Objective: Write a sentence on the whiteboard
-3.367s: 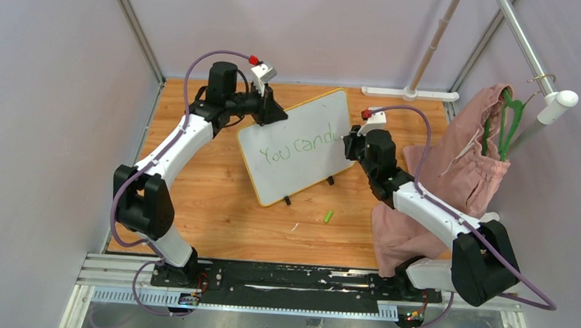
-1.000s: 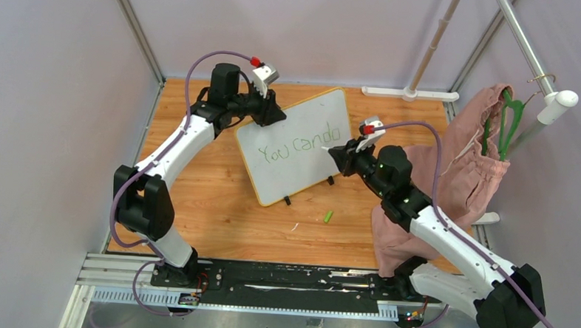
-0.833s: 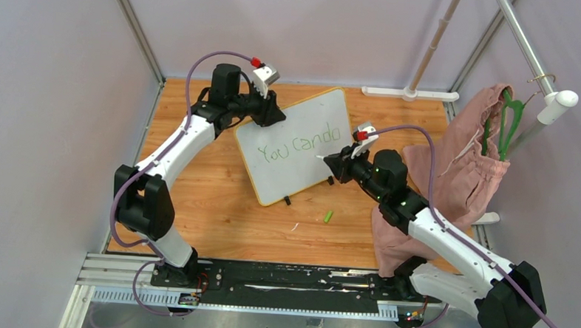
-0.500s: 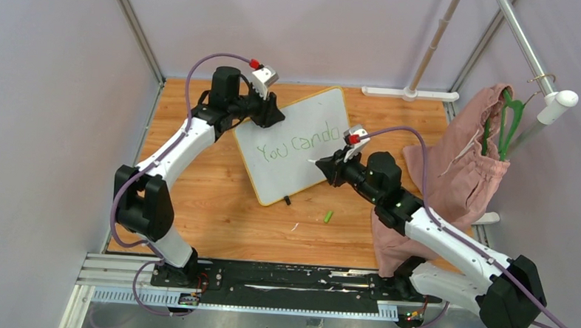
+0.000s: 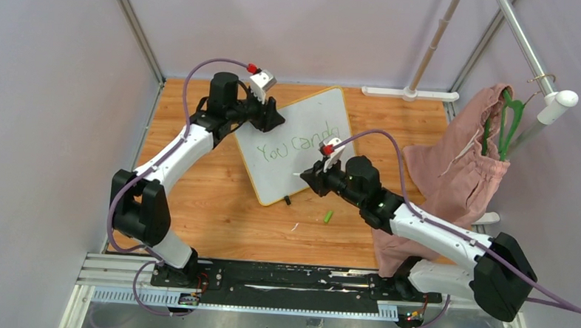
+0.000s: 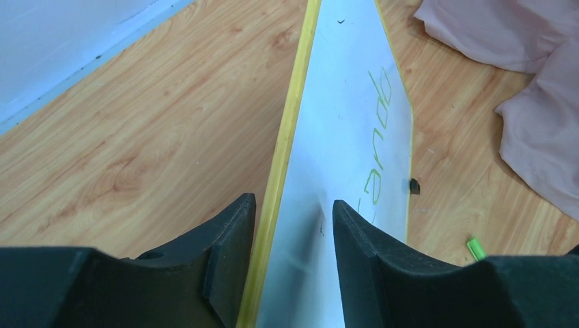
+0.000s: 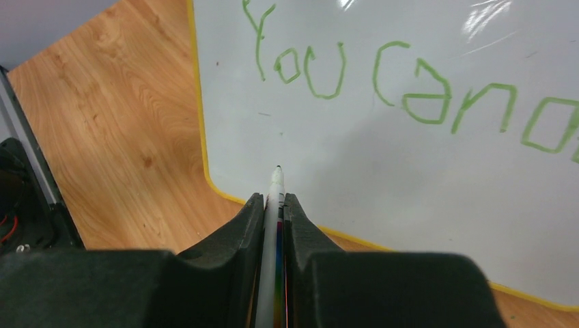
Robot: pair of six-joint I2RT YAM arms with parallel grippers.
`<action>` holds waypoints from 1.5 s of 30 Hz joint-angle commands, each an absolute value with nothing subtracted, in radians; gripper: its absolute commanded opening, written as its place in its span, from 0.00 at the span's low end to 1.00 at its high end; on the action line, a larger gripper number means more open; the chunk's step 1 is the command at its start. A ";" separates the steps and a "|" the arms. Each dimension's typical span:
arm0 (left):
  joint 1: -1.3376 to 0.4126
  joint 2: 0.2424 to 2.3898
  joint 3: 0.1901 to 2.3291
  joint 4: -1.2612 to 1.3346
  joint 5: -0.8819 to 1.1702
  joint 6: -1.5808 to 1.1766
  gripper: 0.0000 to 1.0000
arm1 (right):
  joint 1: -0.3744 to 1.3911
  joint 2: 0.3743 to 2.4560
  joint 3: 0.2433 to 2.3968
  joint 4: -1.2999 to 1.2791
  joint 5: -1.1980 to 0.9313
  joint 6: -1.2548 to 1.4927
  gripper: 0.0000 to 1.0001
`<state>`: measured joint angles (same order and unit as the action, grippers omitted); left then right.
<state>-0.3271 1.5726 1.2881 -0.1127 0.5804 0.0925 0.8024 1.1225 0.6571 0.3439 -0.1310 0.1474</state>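
Now right gripper (image 7: 273,199) pinches a marker (image 7: 276,179) tip-first at the whiteboard (image 7: 410,184); left gripper (image 6: 292,203), parted, straddles its rim.

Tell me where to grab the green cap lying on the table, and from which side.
Grip the green cap across its middle, coming straight down from above. It lies flat on the wooden table, a short stick slanted to the table edge, so turn the jaws to close across its narrow width.

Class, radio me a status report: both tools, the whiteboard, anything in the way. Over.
Left tool open astride whiteboard rim. Right tool shut on marker, tip below the sentence. Nothing blocking the board.
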 commanded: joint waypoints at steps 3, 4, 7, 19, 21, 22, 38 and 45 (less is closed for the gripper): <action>-0.299 1.537 1.212 -0.051 0.618 0.030 0.50 | 0.887 1.173 0.645 0.416 -0.104 0.066 0.00; -0.298 1.535 1.210 -0.043 0.623 0.027 0.49 | 0.896 1.187 0.648 0.424 -0.099 0.057 0.00; -0.296 1.536 1.211 -0.038 0.638 0.019 0.46 | 0.918 1.225 0.675 0.413 -0.080 0.030 0.00; -0.296 1.532 1.187 -0.009 0.671 0.005 0.40 | 0.946 1.344 0.717 0.444 -0.042 0.009 0.00; -0.296 1.532 1.186 -0.005 0.676 0.004 0.40 | 0.950 1.354 0.722 0.449 -0.035 0.005 0.00; -0.296 1.533 1.185 -0.005 0.678 -0.014 0.39 | 0.952 1.356 0.721 0.454 -0.031 0.003 0.00; -0.298 1.550 1.184 -0.005 0.700 -0.040 0.32 | 1.020 1.395 0.688 0.651 0.176 -0.052 0.00; -0.298 1.549 1.180 -0.005 0.699 -0.038 0.32 | 1.021 1.431 0.713 0.658 0.193 -0.049 0.00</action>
<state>-0.2863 1.5414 1.2144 0.0460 0.6437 -0.0151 1.0077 1.4197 0.6804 0.6071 0.1520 -0.0292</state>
